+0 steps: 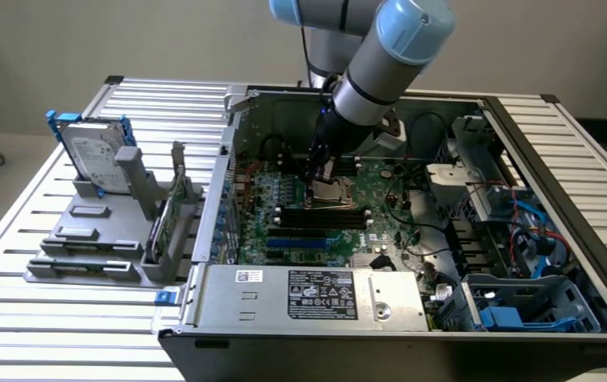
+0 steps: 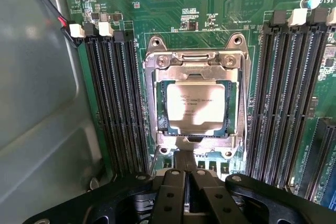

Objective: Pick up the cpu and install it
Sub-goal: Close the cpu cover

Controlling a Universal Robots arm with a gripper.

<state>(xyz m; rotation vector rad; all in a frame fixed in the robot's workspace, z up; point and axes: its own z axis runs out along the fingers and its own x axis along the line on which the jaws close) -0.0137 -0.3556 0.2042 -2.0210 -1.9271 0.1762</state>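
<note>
The cpu (image 2: 195, 107), a small square chip with a silver-grey top, lies flat inside the metal socket frame (image 2: 194, 61) on the green motherboard (image 2: 173, 9). My gripper (image 2: 185, 156) hovers just off one edge of the frame, its two black fingers (image 2: 176, 182) pressed together with nothing between them. In the exterior view the gripper (image 1: 319, 175) reaches down into the open computer case, right above the socket and the cpu (image 1: 331, 189).
Black memory slots (image 2: 118, 103) flank the socket on both sides. The case wall (image 1: 223, 183) stands at the exterior view's left, the power supply (image 1: 309, 294) in front. A grey rack (image 1: 102, 239) with a hard drive (image 1: 96, 151) sits outside the case.
</note>
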